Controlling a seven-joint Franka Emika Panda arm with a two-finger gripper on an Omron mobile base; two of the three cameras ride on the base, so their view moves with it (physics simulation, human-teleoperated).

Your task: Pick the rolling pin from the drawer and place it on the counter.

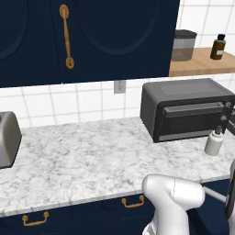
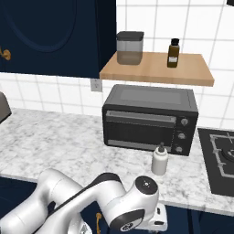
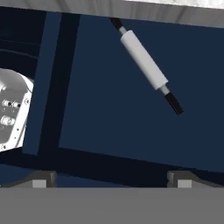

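The rolling pin [image 3: 144, 61] lies on the dark blue floor of the open drawer [image 3: 109, 118]. It is a pale cylinder with thin dark rods at both ends, and it runs slantwise toward the counter's pale edge [image 3: 131, 11]. My gripper [image 3: 113, 181] hangs above the drawer, open, with its two fingertips far apart and nothing between them. The pin lies well clear of both tips. In the base views the white marble counter [image 1: 92, 156] stretches ahead, and my arm bends down in front of its edge.
A dark toaster oven [image 1: 186, 110] stands at the back right of the counter, with a small white soap bottle [image 1: 214, 141] in front of it. A silver toaster [image 1: 7, 137] sits far left. The wooden shelf [image 2: 157, 68] holds a jar and a bottle. A stove [image 2: 221, 155] lies at right.
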